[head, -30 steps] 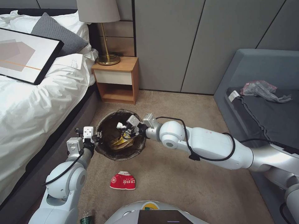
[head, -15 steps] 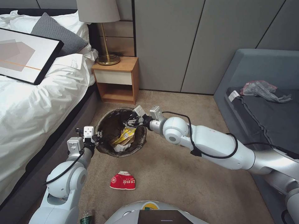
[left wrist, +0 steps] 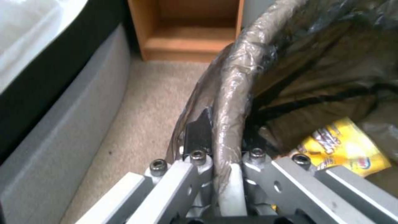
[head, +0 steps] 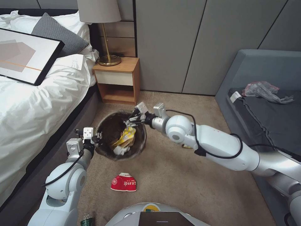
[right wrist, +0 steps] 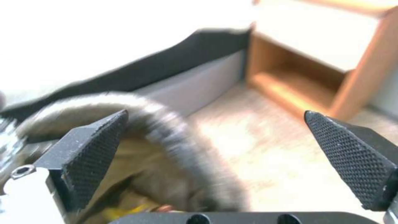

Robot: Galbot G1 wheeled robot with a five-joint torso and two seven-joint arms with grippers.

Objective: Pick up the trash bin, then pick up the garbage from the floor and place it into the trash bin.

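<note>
Here the trash bin [head: 108, 133], lined with a dark brown bag folded over its rim, sits tilted above the beige carpet [head: 175, 175], just beside the grey bed base [head: 62, 138]. The left claw [head: 95, 137] is clamped on the bin's near-left rim; in the left wrist view the bagged rim [left wrist: 232, 93] runs between its metal fingers [left wrist: 199, 161]. Inside the bin lie a yellow snack wrapper [head: 127, 137] and a piece of white tissue [head: 120, 150]; the wrapper [left wrist: 344, 149] also appears in the left wrist view, against the bag's inner wall.

The right claw [head: 134, 118] hovers over the bin's far rim with its jaws spread wide and nothing between them; the right wrist view shows its two black textured pads [right wrist: 95, 149] well apart, the bin's rim [right wrist: 166, 124] blurred below.

On the carpet nearer the robot lies a crushed red-and-white noodle bowl [head: 124, 182], apart from the bin. A bottle with a green label [head: 87, 219] peeks in at the picture's lower edge.

Beyond the bin stands a wooden nightstand [head: 118, 82] carrying a brass lamp [head: 108, 59], against a grey panelled wall [head: 188, 44]. The bed [head: 37, 103] with white linen holds a framed picture [head: 26, 56] and a grey pillow [head: 59, 33]. To the right is a grey upholstered couch [head: 266, 103] with crumpled plastic [head: 265, 91] on it.
</note>
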